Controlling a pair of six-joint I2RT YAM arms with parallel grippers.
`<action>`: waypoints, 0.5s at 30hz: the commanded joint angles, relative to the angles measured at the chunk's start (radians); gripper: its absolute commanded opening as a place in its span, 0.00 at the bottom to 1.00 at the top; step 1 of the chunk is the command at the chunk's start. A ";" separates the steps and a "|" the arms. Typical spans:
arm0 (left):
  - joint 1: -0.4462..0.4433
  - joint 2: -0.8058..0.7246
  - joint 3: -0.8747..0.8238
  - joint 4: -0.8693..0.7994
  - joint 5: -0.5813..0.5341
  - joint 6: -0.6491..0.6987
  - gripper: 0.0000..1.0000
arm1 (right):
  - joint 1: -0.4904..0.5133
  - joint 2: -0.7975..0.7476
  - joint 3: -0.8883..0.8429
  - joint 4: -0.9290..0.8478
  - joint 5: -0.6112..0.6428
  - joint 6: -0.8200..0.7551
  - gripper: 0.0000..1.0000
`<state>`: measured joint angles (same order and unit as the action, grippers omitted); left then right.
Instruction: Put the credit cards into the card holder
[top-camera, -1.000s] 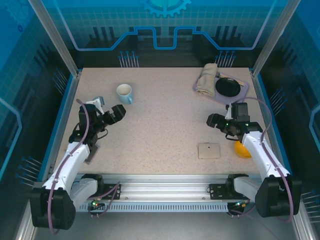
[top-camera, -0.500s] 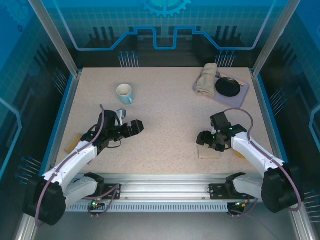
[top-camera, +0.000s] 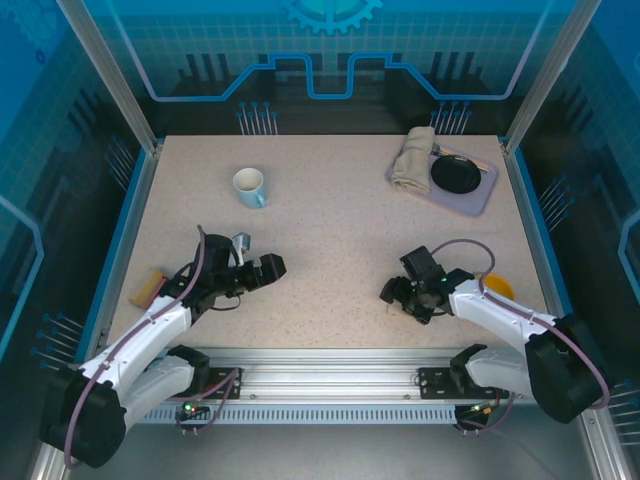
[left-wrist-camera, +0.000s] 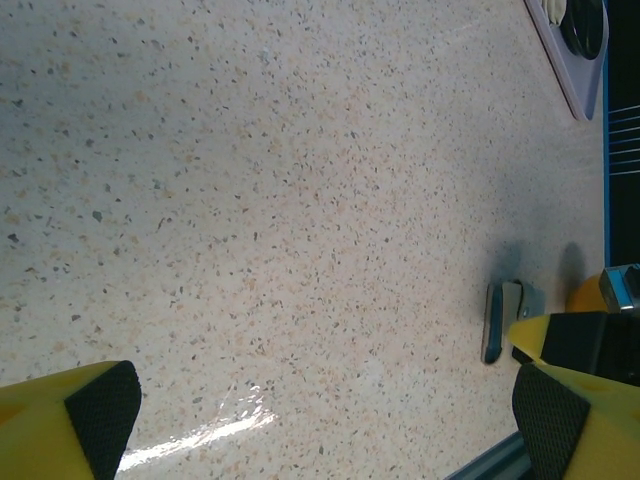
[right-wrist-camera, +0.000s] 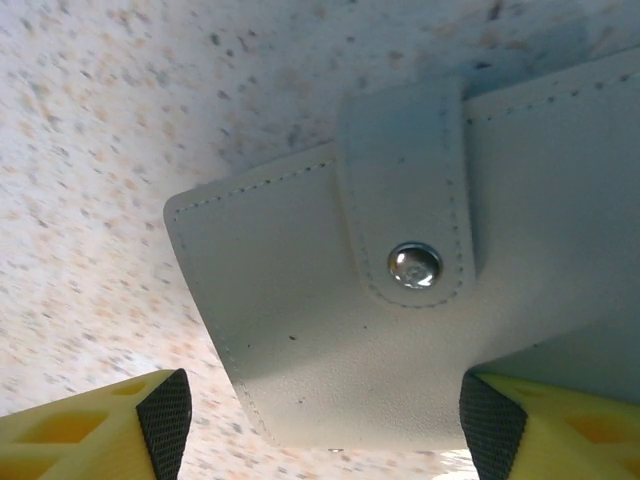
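The card holder (right-wrist-camera: 330, 330) is a flat beige case lying on the table, held closed by a strap with a silver snap (right-wrist-camera: 415, 265). My right gripper (right-wrist-camera: 328, 425) is open and hangs low over it, with one black pad (right-wrist-camera: 165, 420) off its left edge and the other near its middle. From above, my right gripper (top-camera: 395, 292) covers the holder. My left gripper (top-camera: 270, 268) is open over bare table left of centre, its pads (left-wrist-camera: 100, 410) wide apart. Flat tan and red pieces (top-camera: 150, 288), apparently the credit cards, lie at the table's left edge, partly behind my left arm.
A light blue mug (top-camera: 248, 186) stands at the back left. A grey tray (top-camera: 480, 195) at the back right holds a folded towel (top-camera: 412, 158) and a black dish (top-camera: 458, 175). An orange round thing (top-camera: 497, 287) sits just behind my right forearm.
My right gripper has come down and leftward onto the card holder, covering it from above. My left gripper moved rightward and toward the front of the table.
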<state>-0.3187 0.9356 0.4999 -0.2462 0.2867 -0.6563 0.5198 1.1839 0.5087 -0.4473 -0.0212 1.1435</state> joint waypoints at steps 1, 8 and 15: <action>-0.018 0.000 -0.016 0.002 0.031 -0.029 0.99 | 0.072 0.059 -0.064 0.267 -0.138 0.208 0.75; -0.055 0.049 0.008 0.013 0.030 -0.040 0.99 | 0.030 0.158 0.086 0.333 -0.344 0.079 0.76; -0.099 0.084 0.016 0.025 0.023 -0.049 0.99 | -0.028 0.138 0.277 -0.163 -0.066 -0.295 0.75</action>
<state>-0.4011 1.0077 0.4999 -0.2379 0.2901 -0.6830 0.5335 1.3354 0.7776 -0.4122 -0.1638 1.0210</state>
